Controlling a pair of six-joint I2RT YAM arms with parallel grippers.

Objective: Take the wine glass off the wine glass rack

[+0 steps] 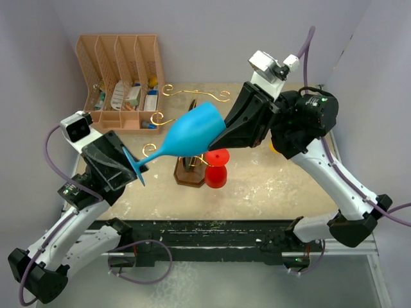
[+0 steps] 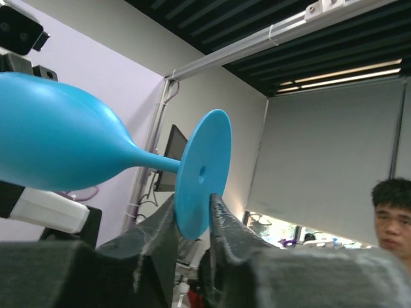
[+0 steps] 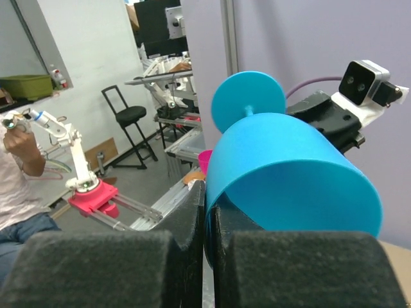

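The opaque sky-blue plastic wine glass [image 1: 191,133] is off the upright gold-wire wine glass rack [image 1: 186,176] and lies nearly on its side in the air just above it. It is matte and uniformly coloured, with a wide tulip bowl, a short thin stem and a flat round foot. The bowl points to the right of the rack and the foot to its left.

The left gripper [image 1: 135,168] is opening around the edge of the foot, its dark fingers [image 2: 225,224] loosely on either side of the disc. The right gripper [image 1: 223,133] is nearly closed on the bowl's rim, the thin wall caught between its fingers [image 3: 192,212].

A red plastic wine glass hangs upside down from the rack.
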